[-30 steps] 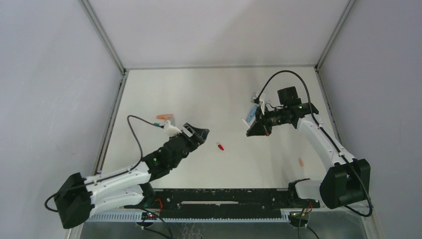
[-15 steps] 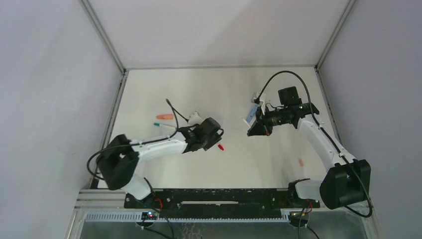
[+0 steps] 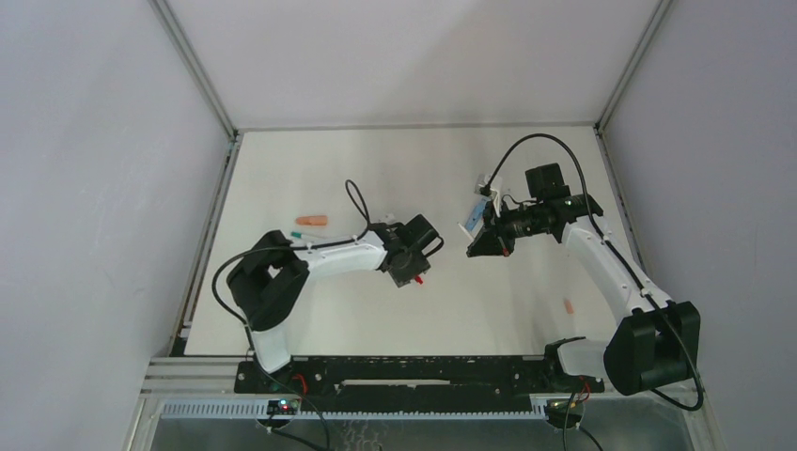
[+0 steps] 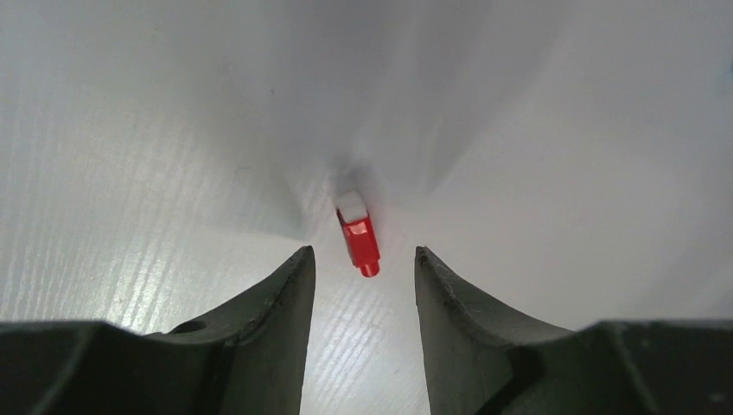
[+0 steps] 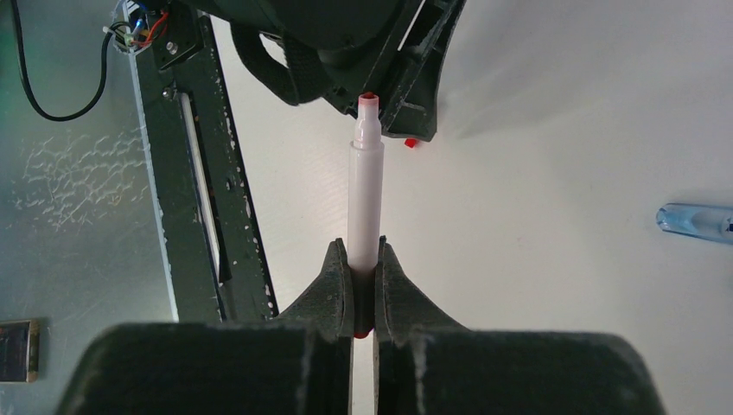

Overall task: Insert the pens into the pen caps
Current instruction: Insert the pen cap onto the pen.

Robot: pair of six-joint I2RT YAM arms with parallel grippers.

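The left gripper [image 4: 364, 252], half open, sits just short of the red cap [image 4: 358, 235]; next it must pinch it. The right gripper [image 5: 362, 251] grips a pen [image 5: 364, 194].

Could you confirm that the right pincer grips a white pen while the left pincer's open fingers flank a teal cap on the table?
Not quite: the cap is red, not teal, as the left wrist view shows. Otherwise yes: the right pincer grips the white pen, and the open left pincer flanks the cap on the table.

Pen cap [image 4: 358, 240] before left gripper [image 4: 363, 252]
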